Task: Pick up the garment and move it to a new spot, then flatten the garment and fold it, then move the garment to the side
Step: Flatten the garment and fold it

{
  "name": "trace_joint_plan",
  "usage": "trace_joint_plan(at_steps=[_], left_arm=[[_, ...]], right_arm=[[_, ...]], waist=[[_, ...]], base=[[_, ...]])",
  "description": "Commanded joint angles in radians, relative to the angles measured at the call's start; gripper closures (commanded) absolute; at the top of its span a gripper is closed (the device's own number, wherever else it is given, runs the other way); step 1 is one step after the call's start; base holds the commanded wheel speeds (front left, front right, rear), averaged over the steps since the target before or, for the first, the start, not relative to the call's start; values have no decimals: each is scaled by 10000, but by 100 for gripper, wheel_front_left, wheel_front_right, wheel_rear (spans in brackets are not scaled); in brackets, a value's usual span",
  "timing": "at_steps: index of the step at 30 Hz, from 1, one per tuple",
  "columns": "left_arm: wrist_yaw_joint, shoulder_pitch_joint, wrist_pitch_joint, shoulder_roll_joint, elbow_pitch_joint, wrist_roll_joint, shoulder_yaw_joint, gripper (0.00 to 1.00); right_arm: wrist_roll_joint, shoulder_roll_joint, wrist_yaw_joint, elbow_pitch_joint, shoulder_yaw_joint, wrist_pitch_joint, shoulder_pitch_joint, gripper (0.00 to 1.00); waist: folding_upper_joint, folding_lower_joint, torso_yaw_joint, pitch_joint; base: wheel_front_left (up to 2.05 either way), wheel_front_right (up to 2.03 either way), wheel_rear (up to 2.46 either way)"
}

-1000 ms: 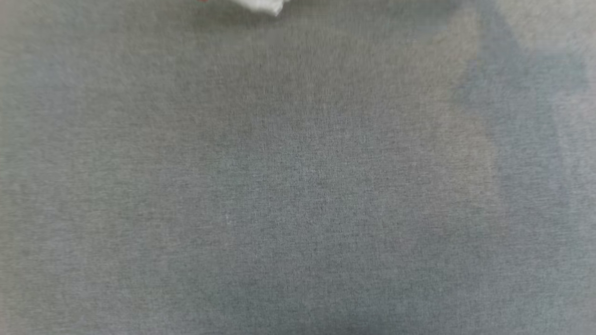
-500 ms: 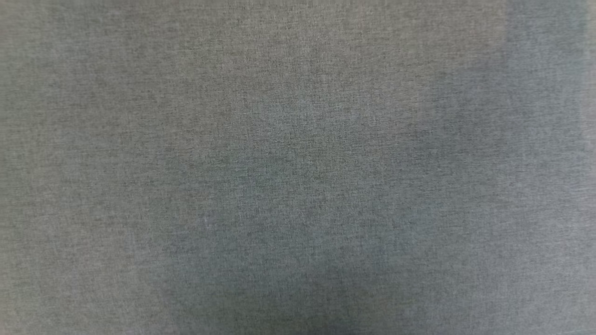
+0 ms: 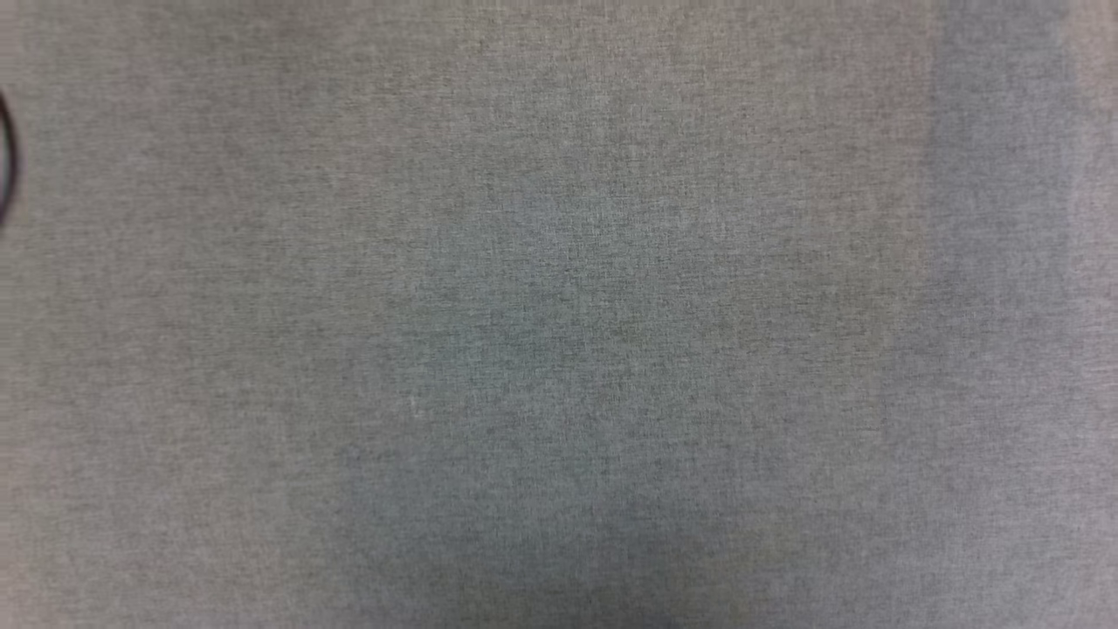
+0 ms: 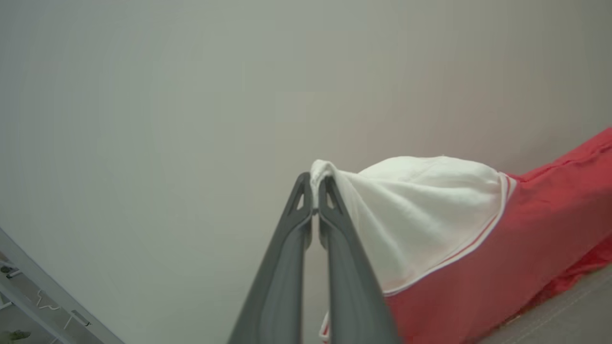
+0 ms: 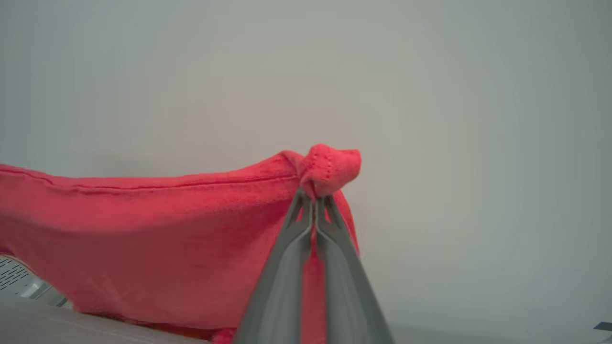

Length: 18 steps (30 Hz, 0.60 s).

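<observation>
Garment [image 4: 478, 248] in left end effector [image 4: 315, 186], right end effector [image 5: 314, 199], grey surface [image 4: 566, 315] beneath

The left gripper [image 4: 315, 193] has its two long dark fingers pressed tight together, pinching a white corner of the garment [image 4: 502, 258]. The right gripper [image 5: 314, 203] is pressed tight too, pinching a bunched red corner of the garment at its fingertips.
</observation>
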Motion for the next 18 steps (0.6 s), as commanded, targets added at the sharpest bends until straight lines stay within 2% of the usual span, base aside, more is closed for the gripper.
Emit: trace_joint_plan(at_steps=[1, 8, 14, 18], left_arm=[[-14, 747, -88, -100, -195, -165, -70, 100], [181, 3974, -109, -94, -1528, -502, -73, 100], [773, 7242, -110, 341, -2723, -893, 7, 100], [1219, 9345, -57, 784, -3705, -1359, 33, 100]], right_arm=[[246, 4, -17, -4, 173, -118, 537, 100], [1356, -238, -17, -459, 1056, -222, 2917, 100], [2747, -632, -17, -1412, 2351, -190, 5337, 100], [3787, -1174, -17, -2074, 2997, -18, 6800, 100]], waist=[[0, -1, 211, -494], [0, -1, 375, -1704], [0, -1, 500, -2881], [0, -1, 675, -3562]], base=[[0, 0, 0], [0, 0, 0], [0, 0, 0], [0, 0, 0]])
